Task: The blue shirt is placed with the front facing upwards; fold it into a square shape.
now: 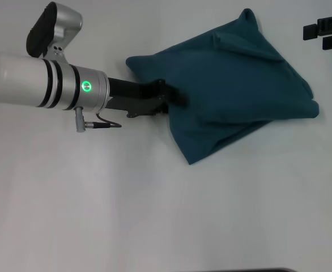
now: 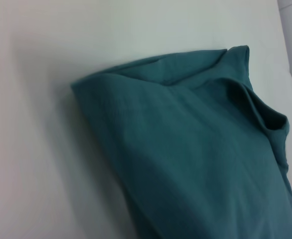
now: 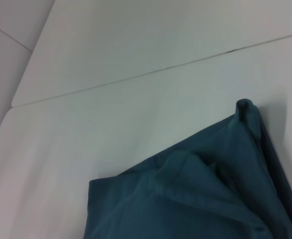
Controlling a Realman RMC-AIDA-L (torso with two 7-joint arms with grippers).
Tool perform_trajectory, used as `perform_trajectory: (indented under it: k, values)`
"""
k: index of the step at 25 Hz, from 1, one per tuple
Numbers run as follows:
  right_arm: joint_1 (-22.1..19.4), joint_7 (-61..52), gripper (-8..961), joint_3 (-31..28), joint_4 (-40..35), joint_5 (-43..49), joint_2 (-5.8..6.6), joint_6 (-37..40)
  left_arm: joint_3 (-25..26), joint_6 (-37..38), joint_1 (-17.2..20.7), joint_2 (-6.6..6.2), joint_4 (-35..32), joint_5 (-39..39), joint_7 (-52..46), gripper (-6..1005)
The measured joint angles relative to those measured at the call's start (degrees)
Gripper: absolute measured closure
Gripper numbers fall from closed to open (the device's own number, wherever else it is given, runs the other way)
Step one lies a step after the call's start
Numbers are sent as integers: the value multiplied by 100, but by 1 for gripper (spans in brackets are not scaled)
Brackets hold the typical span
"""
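In the head view, the left arm (image 1: 47,85) enters from the left edge of the frame and extends horizontally toward the centre. Its housing is white and silver, with a lit green ring indicator (image 1: 86,86) and a short grey cable (image 1: 98,123) below the wrist. The black left gripper (image 1: 174,97) sits at the left edge of the blue shirt (image 1: 239,90), in contact with the fabric. The fingertips are lost against the cloth, so it cannot be determined whether the gripper is released, clenched, or grasping the shirt.

The blue shirt lies on the white table (image 1: 126,209), in the upper centre to upper right of the frame. It is folded into a compact, multi-layered bundle with an irregular outline: one pointed corner toward the top of the frame, one toward the lower centre, and a thick folded edge on the right. Only plain teal fabric shows.

The left wrist view shows the blue shirt (image 2: 196,159) filling the lower right of the frame, with stacked folds and a curled fold at the right.

The right wrist view shows the blue shirt (image 3: 211,199) in the lower right, with bare table and a seam line (image 3: 151,72) above it.

The right gripper (image 1: 327,33) is at the upper right corner of the head view, well apart from the shirt. Its fingers are open.
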State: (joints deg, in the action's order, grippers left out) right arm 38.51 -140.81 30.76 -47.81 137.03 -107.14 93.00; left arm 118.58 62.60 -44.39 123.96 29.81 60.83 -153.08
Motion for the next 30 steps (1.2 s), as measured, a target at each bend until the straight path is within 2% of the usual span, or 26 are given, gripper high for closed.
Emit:
perform_trajectory:
  k: [7,13,18,21,23,25,28,30]
  values:
    - [-1,-12,224,0,0,-2,0,-5,14,78,6,0,-2,38,45,604]
    - [-13,-15,225,0,8,-1,3,-9,19,396,91,5,160,45,156,833]
    - [-37,-22,227,0,9,-1,12,-13,178,1496,591,-4,781,49,289,933]
    - [-37,-15,228,1,11,0,11,-13,357,2063,936,-35,1167,52,280,939]
    - [-37,-8,228,1,16,-1,11,-12,430,2317,1065,-123,1270,41,265,939]
    - [-36,-2,229,4,17,-1,7,-12,475,2441,1106,-297,1263,9,241,939]
    - [-36,3,229,5,34,-1,0,-13,490,2327,1041,-624,1048,-72,174,939]
    - [-35,6,230,5,54,0,-4,-12,490,2177,928,-762,903,-169,169,938]
